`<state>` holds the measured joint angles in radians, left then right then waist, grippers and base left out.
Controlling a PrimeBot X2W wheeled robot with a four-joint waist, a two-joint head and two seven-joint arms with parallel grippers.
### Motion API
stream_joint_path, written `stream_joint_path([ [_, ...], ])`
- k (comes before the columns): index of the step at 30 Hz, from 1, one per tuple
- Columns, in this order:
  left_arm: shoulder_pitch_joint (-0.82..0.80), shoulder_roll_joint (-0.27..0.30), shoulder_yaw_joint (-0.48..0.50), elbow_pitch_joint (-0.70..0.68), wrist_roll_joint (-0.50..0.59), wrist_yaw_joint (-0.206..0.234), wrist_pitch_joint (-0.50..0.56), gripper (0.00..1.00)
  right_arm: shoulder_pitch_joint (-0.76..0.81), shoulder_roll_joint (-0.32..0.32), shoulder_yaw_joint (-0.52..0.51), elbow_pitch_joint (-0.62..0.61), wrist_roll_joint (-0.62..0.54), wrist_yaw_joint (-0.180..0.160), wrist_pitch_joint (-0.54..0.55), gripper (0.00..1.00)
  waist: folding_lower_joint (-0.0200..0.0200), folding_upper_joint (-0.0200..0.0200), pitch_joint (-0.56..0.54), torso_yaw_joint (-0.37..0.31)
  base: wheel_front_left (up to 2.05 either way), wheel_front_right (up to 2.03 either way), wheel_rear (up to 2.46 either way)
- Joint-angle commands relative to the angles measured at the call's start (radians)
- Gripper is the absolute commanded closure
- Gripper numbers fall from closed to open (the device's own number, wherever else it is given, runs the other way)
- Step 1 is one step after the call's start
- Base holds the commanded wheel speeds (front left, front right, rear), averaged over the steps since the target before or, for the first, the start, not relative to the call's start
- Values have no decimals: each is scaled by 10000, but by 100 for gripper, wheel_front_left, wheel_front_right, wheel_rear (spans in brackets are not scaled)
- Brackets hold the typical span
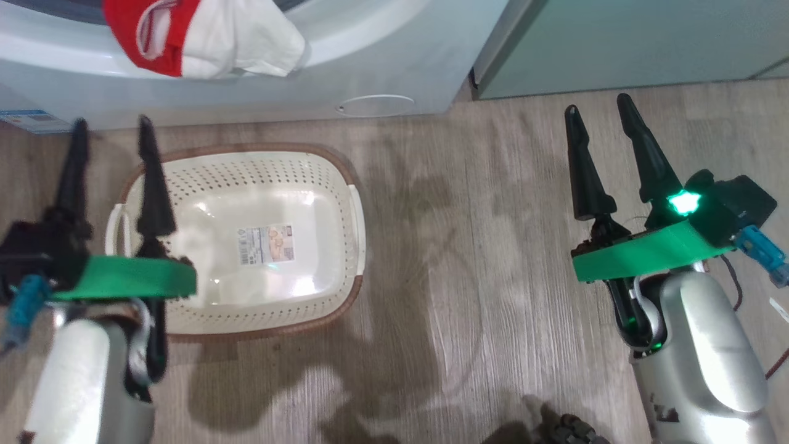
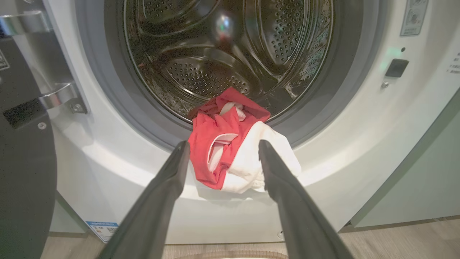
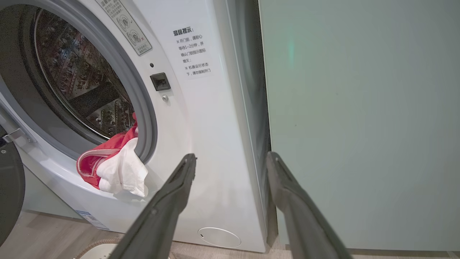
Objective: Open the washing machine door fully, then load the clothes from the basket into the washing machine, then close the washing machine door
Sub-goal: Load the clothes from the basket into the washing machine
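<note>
Wood-grain floor [image 1: 493,277] runs up to the white washing machine [image 1: 382,68], with a pale green cabinet [image 1: 616,49] just beside the machine's right side.

Washing machine door [image 2: 21,162]: swung open, standing at the left of the opening on its chrome hinge [image 2: 59,97]. Steel drum [image 2: 215,54] exposed.

Clothes [image 2: 233,151]: red and white garment draped over the bottom lip of the opening, upper part inside the drum mouth, lower part hanging across the grey gasket [image 2: 118,108] onto the white front panel.

Basket [image 1: 246,172]: on the floor directly in front of the machine, upright, label sticker [image 1: 266,245] on its floor in plain sight.

Left gripper [image 1: 112,122]: above the basket's left edge, fingers spread apart and pointing toward the machine, apart from the garment.

Right gripper [image 1: 598,103]: over bare floor well to the right of the basket, fingers spread apart, aimed at the seam between machine and cabinet.

Round filter cap [image 1: 376,105] sits at the machine's lower right corner; blue sticker [image 1: 28,120] at its lower left
</note>
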<state>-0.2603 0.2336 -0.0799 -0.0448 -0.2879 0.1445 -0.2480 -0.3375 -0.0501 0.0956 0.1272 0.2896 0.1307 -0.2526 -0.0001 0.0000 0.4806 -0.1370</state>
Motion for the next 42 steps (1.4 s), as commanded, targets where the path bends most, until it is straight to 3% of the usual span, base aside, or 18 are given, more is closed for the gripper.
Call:
stream_joint_path([
  [1,35,67,257,-354,-11,59,-10,0,139,-1,123,-253,-58,0,-91,0,1,0,-154,143,0,0,0],
  [22,1157,-1,-95,-50,-58,194,97,0,873,-1,-23,94,-135,0,-17,0,1,0,-1075,359,0,0,0],
  [42,154,235,-283,373,-159,67,589,0,763,-1,72,-263,-26,0,1,0,1,0,-505,182,0,0,0],
])
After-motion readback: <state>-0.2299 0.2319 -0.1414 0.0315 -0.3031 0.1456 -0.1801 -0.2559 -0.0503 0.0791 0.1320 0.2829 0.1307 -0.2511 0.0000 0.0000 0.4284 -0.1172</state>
